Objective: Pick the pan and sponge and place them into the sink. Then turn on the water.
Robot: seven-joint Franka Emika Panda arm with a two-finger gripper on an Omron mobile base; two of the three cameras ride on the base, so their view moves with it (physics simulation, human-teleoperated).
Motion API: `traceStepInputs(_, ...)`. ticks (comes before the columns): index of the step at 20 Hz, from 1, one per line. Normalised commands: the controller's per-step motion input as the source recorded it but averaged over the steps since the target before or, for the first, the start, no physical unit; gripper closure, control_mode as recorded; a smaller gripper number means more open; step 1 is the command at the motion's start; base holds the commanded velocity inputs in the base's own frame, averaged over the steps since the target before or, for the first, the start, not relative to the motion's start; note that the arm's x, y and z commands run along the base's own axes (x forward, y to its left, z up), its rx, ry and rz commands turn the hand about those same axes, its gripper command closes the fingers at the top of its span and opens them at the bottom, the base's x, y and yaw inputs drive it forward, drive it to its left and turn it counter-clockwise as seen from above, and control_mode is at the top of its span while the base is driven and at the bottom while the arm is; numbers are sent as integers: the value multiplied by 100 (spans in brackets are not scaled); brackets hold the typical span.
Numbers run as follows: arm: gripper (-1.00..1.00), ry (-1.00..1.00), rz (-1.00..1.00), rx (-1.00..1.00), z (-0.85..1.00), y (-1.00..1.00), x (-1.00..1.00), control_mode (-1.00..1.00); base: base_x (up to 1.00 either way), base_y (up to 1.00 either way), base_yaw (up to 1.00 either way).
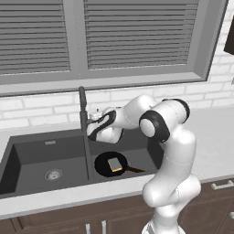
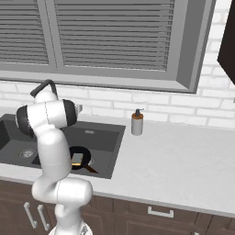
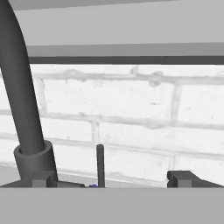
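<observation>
Gripper (image 3: 111, 180): jaws stood wide apart, holding nothing, level with the base of the faucet (image 3: 19, 96) at the sink's back rim. In the hand view the thin upright lever (image 3: 100, 164) rose between the two fingertips (image 3: 181, 178), nearer the left one, with white brick wall behind.

Step in hand, as judged: turning on the water. To do it well, the jaws should advance until the lever sits squarely between the pads, then push it sideways or close on it gently; the faucet's thick stem, just beside the left tip, could be bumped.

Pan (image 1: 109, 163): lay flat in the right basin of the sink (image 1: 27, 151), near the front wall, handle pointing toward the right edge; below and in front of the gripper, well apart from it.

Sponge (image 1: 115, 164): rested inside the pan.

Soap dispenser (image 2: 137, 122): upright on the counter's back edge, right of the sink.
</observation>
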Motion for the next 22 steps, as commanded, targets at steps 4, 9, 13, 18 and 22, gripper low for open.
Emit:
traceStepInputs(4,-100,-1,0,0,-1,0,22,-100,0,0,0)
traceStepInputs(9,-100,-1,0,0,-8,0,22,-100,0,0,0)
traceStepInputs(13,-100,-1,-1,0,-13,2,16,-100,0,0,0)
traceStepInputs(18,-100,-1,-1,0,-12,3,15,-100,0,0,0)
traceStepInputs(22,-100,-2,-1,0,-16,4,13,-100,0,0,0)
